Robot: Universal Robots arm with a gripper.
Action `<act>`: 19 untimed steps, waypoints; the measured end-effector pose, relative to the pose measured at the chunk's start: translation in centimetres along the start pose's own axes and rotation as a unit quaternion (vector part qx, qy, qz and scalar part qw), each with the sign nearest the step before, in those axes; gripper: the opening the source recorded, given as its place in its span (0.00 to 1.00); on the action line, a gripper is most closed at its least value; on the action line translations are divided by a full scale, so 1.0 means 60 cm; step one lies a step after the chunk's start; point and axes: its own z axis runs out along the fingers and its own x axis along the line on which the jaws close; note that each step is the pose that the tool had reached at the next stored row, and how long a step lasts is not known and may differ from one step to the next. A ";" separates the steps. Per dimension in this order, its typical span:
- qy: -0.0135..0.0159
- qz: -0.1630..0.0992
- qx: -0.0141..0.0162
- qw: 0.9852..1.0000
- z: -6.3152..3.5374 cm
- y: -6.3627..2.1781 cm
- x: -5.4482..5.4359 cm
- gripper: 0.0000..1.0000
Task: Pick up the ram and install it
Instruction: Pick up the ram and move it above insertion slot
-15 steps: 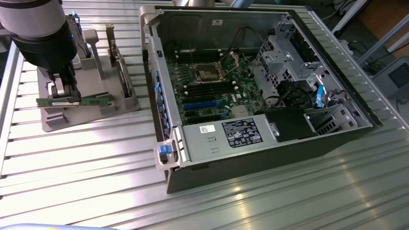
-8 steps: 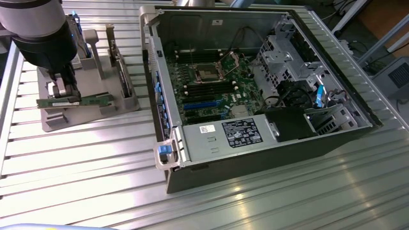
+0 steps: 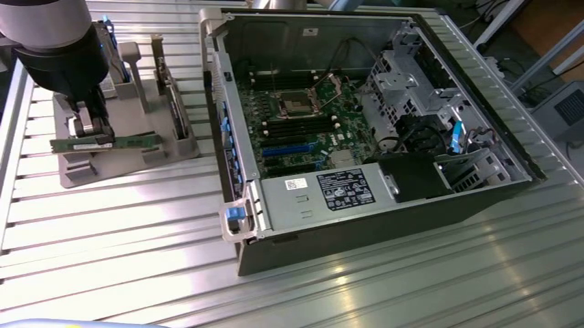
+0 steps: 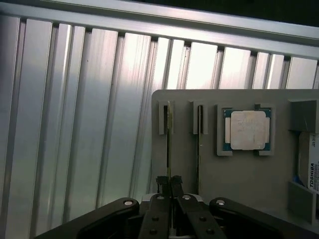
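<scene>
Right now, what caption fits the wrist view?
Robot hand shut on the ram at a grey holder with a CPU chip.

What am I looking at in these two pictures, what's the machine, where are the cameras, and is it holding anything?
The machine is a robot arm ending in a two-fingered gripper. One picture comes from a camera standing off to the side. The other comes from a camera on the arm's wrist, looking down past the gripper. On the ribbed metal table sit an open computer case and, at the exterior view's left, a grey holder. The gripper is shut on a thin green memory stick at that holder. The wrist view also shows a second stick, a square processor chip and a hard drive in the holder.
</scene>
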 end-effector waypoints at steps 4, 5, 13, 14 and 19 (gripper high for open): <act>0.000 0.000 0.000 1.000 -0.008 0.000 0.000 0.12; 0.000 0.000 0.000 1.000 -0.010 0.000 0.000 0.12; 0.000 0.000 0.000 1.000 -0.026 0.001 0.001 0.12; 0.000 0.000 0.000 1.000 -0.027 0.001 0.001 0.12; 0.000 0.000 0.000 1.000 -0.030 0.001 0.001 0.12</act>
